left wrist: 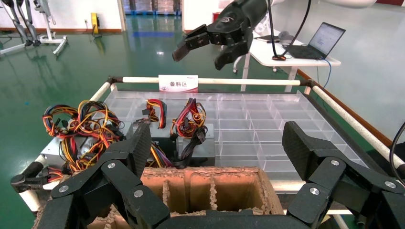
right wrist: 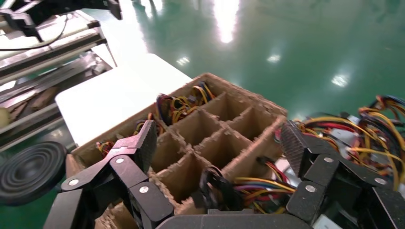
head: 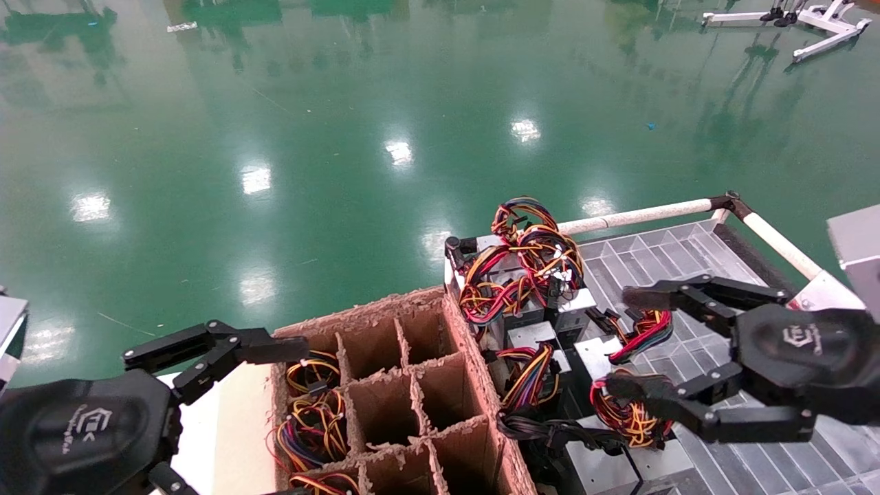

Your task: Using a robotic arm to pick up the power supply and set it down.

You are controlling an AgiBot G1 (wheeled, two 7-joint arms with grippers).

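The right gripper [head: 656, 357], a black two-finger linkage hand on a rounded black logo housing, hangs with its fingers spread wide and empty over the clear plastic compartment tray [head: 660, 258] on the right of the scene. The power supply [head: 597, 354], a small plain grey metal box trailing a coiled bundle of mostly red wires [head: 629, 416], lies on the tray just under and between those open fingers, not yet touched as far as the head view shows. More grey boxes with orange, yellow and purple wire bundles [head: 515, 275] crowd just left and far of it, and a grey box with a black cord [head: 598, 464] sits on its near side.

The left gripper [head: 227, 412], fingers also spread and holding nothing, hovers at the near left beside the brown cardboard divider box [head: 412, 392], where several left-hand cells already hold coiled wires.

The main risk is the wiring. If the right fingers close on the red coil instead of the metal body, the box could dangle, swing or slip out on the lift. The neighbouring bundles lie so close that a loop could catch and drag another unit along. A low, off-centre descent could also strike the box's edge and shove it into its neighbours, or jam a fingertip against the tray's dividers.
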